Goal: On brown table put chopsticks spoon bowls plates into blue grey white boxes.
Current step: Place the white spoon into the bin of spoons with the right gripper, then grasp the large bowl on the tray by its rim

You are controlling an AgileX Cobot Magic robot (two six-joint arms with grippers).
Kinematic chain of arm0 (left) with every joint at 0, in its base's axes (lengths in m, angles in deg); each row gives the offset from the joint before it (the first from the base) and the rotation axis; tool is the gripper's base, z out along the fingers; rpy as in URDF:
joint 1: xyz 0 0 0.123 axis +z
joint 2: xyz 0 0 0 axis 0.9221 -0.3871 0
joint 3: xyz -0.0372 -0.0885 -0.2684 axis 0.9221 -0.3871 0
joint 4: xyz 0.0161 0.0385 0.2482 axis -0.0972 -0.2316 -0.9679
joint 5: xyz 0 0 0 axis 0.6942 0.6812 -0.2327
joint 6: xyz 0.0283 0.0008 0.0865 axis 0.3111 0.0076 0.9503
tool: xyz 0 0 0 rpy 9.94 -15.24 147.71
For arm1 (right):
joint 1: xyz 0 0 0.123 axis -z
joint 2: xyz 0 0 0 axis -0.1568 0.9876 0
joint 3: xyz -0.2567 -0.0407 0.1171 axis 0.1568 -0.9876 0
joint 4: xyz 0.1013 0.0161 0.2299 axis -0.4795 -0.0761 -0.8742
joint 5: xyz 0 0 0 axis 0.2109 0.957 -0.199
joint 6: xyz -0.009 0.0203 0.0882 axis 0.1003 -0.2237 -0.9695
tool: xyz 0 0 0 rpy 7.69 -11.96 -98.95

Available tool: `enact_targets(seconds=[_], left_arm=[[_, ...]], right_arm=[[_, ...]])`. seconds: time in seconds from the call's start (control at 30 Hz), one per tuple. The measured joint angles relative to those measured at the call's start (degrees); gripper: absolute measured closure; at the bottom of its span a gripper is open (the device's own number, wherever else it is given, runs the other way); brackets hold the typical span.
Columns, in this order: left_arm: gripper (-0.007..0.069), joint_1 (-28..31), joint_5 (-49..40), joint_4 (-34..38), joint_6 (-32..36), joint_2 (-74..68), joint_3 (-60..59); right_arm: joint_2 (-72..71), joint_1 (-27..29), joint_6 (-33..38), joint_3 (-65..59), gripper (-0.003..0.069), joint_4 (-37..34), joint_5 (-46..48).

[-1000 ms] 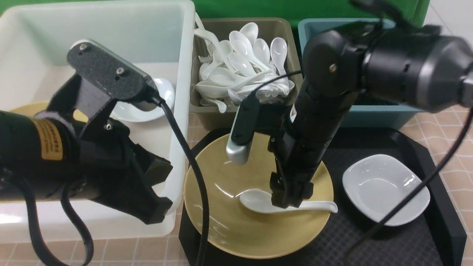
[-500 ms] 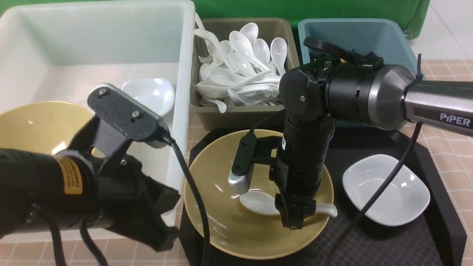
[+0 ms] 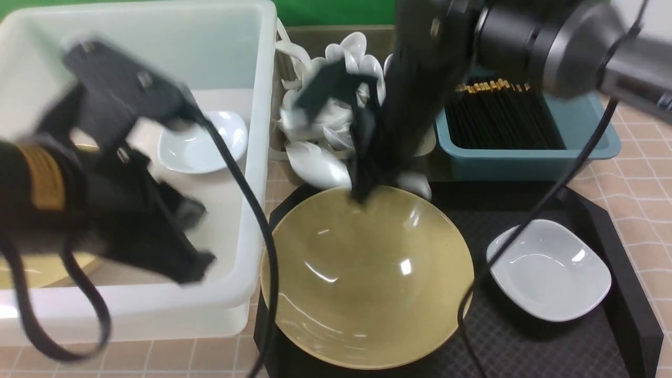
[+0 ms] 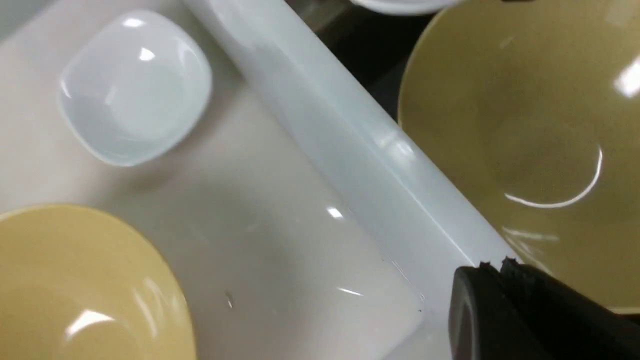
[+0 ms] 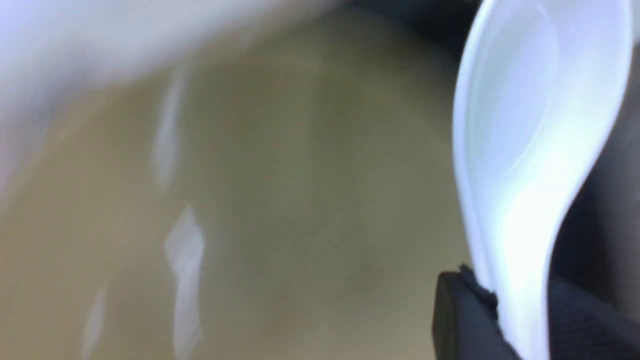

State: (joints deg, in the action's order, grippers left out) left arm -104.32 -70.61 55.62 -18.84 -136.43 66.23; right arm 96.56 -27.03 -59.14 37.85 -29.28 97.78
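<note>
My right gripper is shut on a white spoon and holds it above the far rim of a yellow bowl. It is just in front of the olive-grey bin, and the view is blurred. In the right wrist view the spoon stands between the closed fingers of the right gripper. My left gripper is shut and empty over the white tub's wall. It also shows in the front view. The tub holds a white plate and a second yellow bowl.
The grey bin holds a pile of white spoons. The teal-blue bin holds black chopsticks. The bowl and another white plate sit on a black tray on the checked tan table.
My right gripper closed on the spoon, lifted it out of the yellow bowl and carried it back toward the grey bin. My left arm shifted over the white tub.
</note>
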Motion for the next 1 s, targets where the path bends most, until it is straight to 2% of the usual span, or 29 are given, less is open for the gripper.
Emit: enact_targets(seconds=[0.03, 0.13, 0.2, 0.33, 0.4, 0.5, 0.53, 0.57, 0.6, 0.7, 0.77, 0.9, 0.93, 0.97, 1.0], left_arm=[[0.0622, 0.0, -0.1, -0.1, 0.0, 0.0, 0.0], [0.0622, 0.2, -0.1, -1.0, 0.0, 0.0, 2.0], [0.0622, 2.9, -0.8, 1.0, 0.0, 0.0, 2.0], [0.0622, 9.7, -1.0, 6.8, 3.6, 0.0, 2.0], [0.0622, 13.7, -0.1, 12.3, 7.4, -0.5, 2.0], [0.0622, 18.5, 2.1, 21.2, 14.8, -3.2, 2.7], [0.0622, 18.8, 2.2, 21.8, 16.0, -3.5, 2.9], [0.0622, 20.0, 2.7, 25.0, 18.5, -5.2, 3.4], [0.0622, 21.4, 3.2, 29.4, 23.8, -8.6, 5.2], [0.0622, 22.2, 2.5, 35.1, 32.1, -15.9, 10.1], [0.0622, 22.0, 0.2, 37.4, 35.0, -21.0, 15.6], [0.0622, 19.4, -3.7, 37.1, 36.1, -28.6, 24.3], [0.0619, 17.0, -5.5, 35.1, 35.4, -32.5, 28.2], [0.0619, 16.7, -5.7, 34.8, 35.2, -33.0, 28.8], [0.0613, 13.6, -7.2, 31.6, 32.8, -37.2, 33.2]], right_arm=[[0.1, 0.0, 0.0, 0.4, 0.0473, 0.0, -0.6], [1.3, 1.8, -4.0, 5.6, 0.0473, 0.0, -10.8], [4.0, 3.8, -6.6, 8.4, 0.0473, 0.1, -20.2], [8.3, 6.5, -8.2, 9.4, 0.0456, 0.1, -28.6], [10.3, 7.5, -8.4, 9.4, 0.0395, 0.2, -30.6], [11.3, 8.0, -10.5, 9.4, 0.0230, 0.3, -30.7], [11.3, 8.0, -10.7, 9.4, 0.0230, 0.3, -30.7], [11.0, 8.0, -11.7, 9.4, 0.0174, 0.3, -29.9], [9.8, 7.9, -12.7, 9.4, 0.0088, 0.2, -27.3], [6.4, 7.9, -12.4, 9.4, 0.0020, 0.2, -19.9], [2.8, 8.0, -11.3, 9.5, 0.0015, 0.3, -12.7], [-1.9, 8.0, -9.0, 9.6, 0.0051, 0.4, -3.5], [-4.5, 8.0, -8.4, 9.7, 0.0091, 0.4, 2.3], [-4.7, 8.0, -8.3, 9.7, 0.0097, 0.4, 2.3], [-6.4, 8.0, -7.9, 9.5, 0.0137, 0.4, 6.8]])
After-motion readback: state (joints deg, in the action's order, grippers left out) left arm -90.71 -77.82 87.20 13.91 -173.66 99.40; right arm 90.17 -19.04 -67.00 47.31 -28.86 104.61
